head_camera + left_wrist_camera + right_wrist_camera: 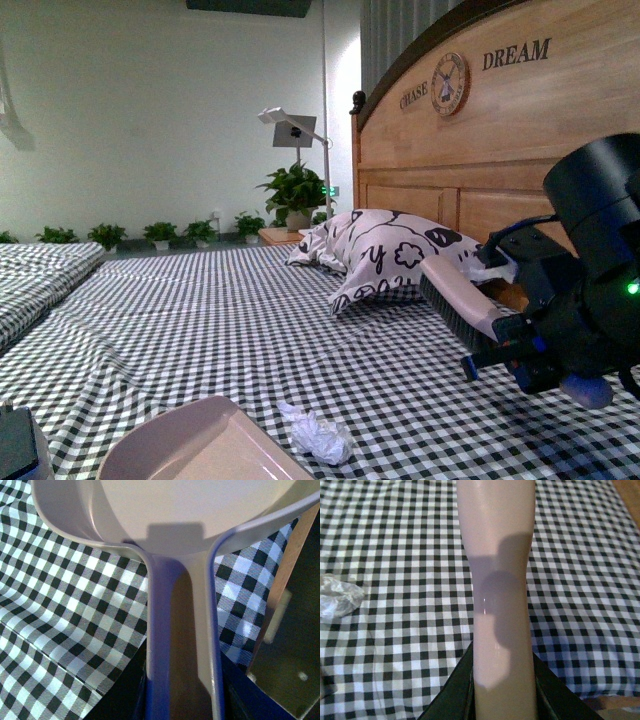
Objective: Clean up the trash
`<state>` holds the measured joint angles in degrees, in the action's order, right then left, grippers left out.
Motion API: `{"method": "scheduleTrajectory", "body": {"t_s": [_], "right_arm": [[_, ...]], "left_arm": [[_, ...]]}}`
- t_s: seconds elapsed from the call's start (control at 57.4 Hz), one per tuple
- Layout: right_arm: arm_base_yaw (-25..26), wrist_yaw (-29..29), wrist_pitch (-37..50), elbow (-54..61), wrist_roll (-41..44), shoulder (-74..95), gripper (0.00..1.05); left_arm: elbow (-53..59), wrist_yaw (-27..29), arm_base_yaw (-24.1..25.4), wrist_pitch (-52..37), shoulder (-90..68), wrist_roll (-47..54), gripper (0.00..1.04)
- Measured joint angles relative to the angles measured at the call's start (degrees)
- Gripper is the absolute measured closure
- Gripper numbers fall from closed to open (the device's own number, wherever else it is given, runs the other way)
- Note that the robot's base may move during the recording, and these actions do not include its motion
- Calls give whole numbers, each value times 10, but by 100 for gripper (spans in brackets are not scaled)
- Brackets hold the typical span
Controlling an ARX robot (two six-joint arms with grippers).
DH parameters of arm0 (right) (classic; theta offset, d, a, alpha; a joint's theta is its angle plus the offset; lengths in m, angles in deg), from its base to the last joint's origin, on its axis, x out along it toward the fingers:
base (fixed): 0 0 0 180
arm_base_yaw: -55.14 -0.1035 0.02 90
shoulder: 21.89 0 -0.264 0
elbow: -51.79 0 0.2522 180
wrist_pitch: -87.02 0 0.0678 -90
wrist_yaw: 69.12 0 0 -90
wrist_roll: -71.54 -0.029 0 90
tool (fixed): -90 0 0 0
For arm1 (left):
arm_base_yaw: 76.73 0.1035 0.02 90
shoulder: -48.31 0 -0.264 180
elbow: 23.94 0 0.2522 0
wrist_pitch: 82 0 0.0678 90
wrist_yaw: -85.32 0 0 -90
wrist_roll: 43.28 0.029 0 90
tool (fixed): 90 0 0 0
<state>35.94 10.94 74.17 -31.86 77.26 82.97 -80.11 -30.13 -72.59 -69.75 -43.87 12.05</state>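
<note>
The trash (317, 436) is a small crumpled white wad lying on the checked bedsheet near the front edge; it also shows in the right wrist view as the trash (337, 599). Just left of it rests the pale pink dustpan (195, 442), its lip close to the wad. My left gripper (182, 700) is shut on the dustpan handle (182, 630). At the right, raised above the bed, my right gripper (515, 345) is shut on the brush (455, 297), whose dark bristles face down. In the right wrist view the brush handle (500, 590) runs out from my right gripper (504, 700).
A patterned white pillow (385, 255) leans against the wooden headboard (500, 130) behind the brush. A second checked bed (40, 275) lies at the far left. Potted plants (295, 195) and a lamp (290, 125) stand by the back wall.
</note>
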Motion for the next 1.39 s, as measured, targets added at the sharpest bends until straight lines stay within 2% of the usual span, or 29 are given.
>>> {"method": "scheduleTrajectory", "body": {"t_s": [0.244,0.506,0.732,0.872,0.976,1.116,1.394], "right_arm": [[0,-43,17,-14,32,74,85],[-24,-21,11,-15,26,123,85],[-54,67,15,-6,1,122,85],[-74,193,17,28,-7,85,85],[-78,309,17,57,-6,26,85],[-53,399,5,76,4,-52,85],[37,354,-3,107,28,-106,85]], "left_arm": [[0,0,0,0,0,0,78],[0,0,0,0,0,0,78],[0,0,0,0,0,0,78],[0,0,0,0,0,0,78],[0,0,0,0,0,0,78],[0,0,0,0,0,0,78],[0,1,0,0,0,0,78]]}}
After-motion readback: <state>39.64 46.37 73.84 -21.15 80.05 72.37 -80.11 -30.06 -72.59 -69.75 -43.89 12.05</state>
